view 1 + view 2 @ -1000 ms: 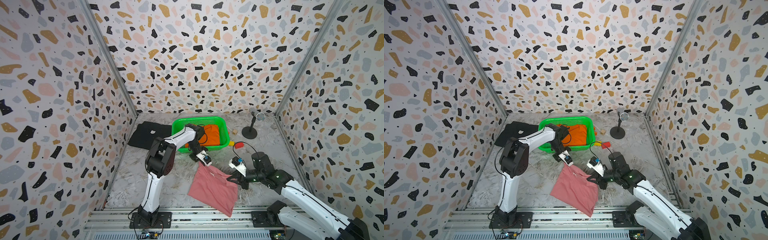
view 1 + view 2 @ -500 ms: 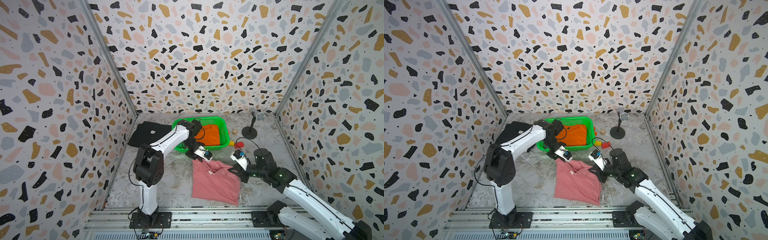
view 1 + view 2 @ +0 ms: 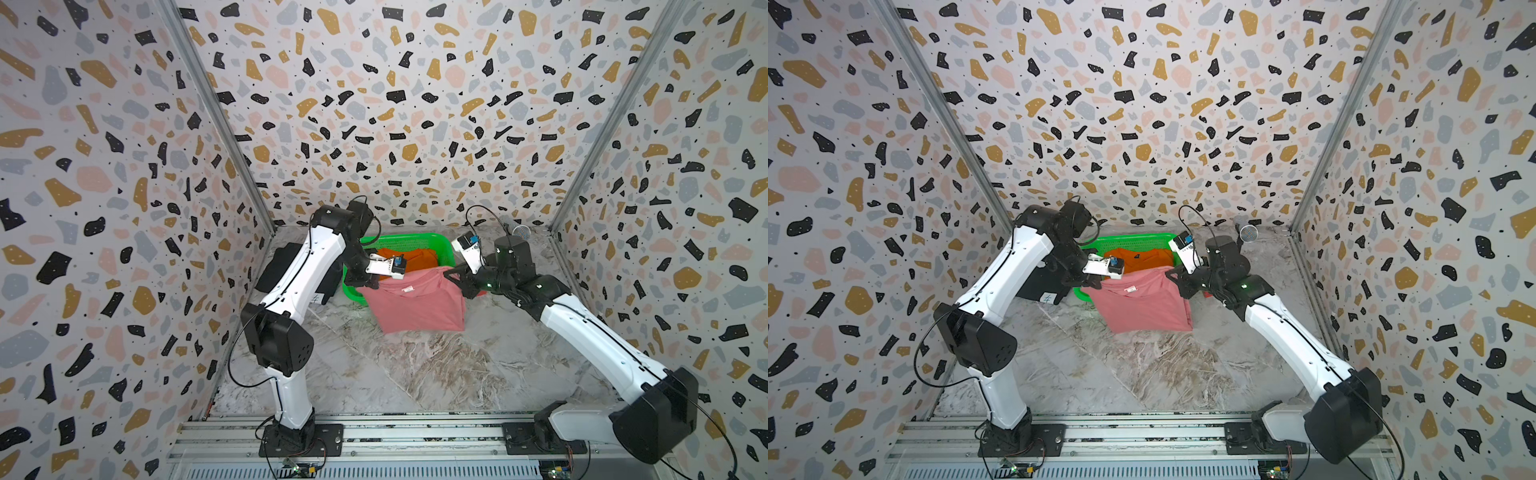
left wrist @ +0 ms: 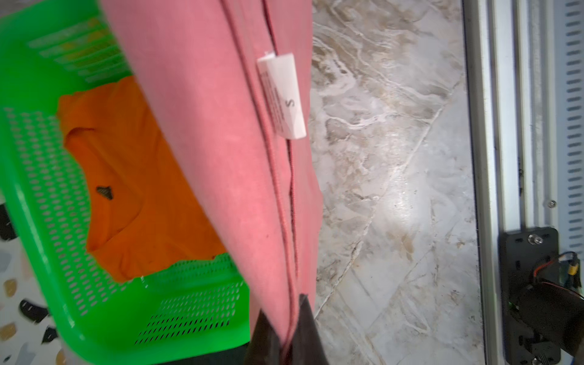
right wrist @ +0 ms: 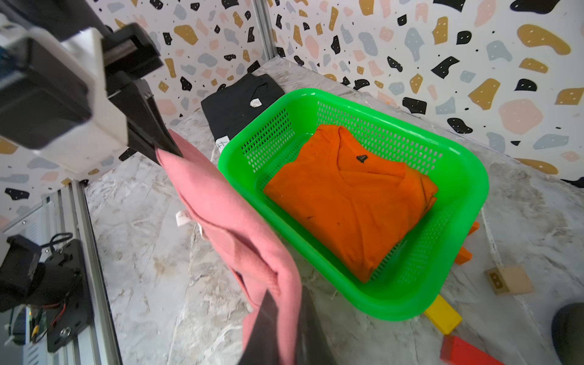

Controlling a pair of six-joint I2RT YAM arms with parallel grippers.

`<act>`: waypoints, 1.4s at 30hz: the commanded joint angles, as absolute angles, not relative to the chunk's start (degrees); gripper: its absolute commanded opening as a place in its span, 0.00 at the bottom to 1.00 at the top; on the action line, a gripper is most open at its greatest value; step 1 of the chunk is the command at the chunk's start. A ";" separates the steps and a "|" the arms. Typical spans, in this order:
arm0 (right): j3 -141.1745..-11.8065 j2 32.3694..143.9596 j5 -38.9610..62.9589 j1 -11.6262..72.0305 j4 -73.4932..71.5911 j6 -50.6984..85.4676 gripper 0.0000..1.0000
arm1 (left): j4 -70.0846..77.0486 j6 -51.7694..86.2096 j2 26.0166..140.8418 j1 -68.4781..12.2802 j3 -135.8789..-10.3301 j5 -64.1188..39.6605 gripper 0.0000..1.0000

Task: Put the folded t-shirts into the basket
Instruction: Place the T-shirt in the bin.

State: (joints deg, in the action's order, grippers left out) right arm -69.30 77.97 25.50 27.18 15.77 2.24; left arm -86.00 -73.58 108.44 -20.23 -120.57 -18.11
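Whole booth is lined with terrazzo-print walls (image 3: pixel 395 104), and the worktop (image 3: pixel 415 374) is a grey marble-look sheet with an aluminium rail (image 3: pixel 374 432) along the front. The left tool (image 3: pixel 369 284) and right tool (image 3: pixel 455 277) are each pinched tight on a top corner of the pink t-shirt (image 3: pixel 417 305), which hangs just in front of the green basket (image 3: pixel 407 240). Its white neck label (image 4: pixel 282 98) reads "S". The orange t-shirt (image 3: pixel 411 257) lies inside the basket, and the black t-shirt (image 3: pixel 278 266) sits flat beside it on the left arm's side.

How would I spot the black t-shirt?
Look for the green basket at the back of the table. The black t-shirt lies flat just outside it, on the robot's left. The orange t-shirt is inside; the pink t-shirt hangs from the left gripper and right gripper.
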 commanded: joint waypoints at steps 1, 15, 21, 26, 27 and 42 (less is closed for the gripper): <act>-75.77 82.31 24.97 25.95 13.72 5.68 0.00 | -90.44 -67.41 111.58 -17.37 -127.15 -16.03 0.00; -98.83 105.88 27.59 23.16 13.69 5.23 0.00 | -81.03 -65.54 126.32 -16.56 -145.59 -9.87 0.00; -104.08 112.14 27.74 21.19 14.92 5.33 0.00 | -72.42 -69.70 128.23 -16.26 -141.34 -9.24 0.00; -104.98 115.37 29.63 19.41 12.13 7.76 0.00 | -69.91 -72.21 130.70 -15.83 -142.49 -11.20 0.00; -105.41 115.99 29.86 19.30 11.89 7.96 0.00 | -68.97 -72.92 130.94 -15.76 -141.92 -11.27 0.00; -106.75 121.04 31.64 18.60 11.72 6.60 0.00 | -64.35 -76.20 136.62 -15.07 -140.95 -12.59 0.00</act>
State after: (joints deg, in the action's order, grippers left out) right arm -104.47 121.67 31.55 19.33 14.02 6.83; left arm -66.78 -75.07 136.46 -15.75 -141.21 -11.55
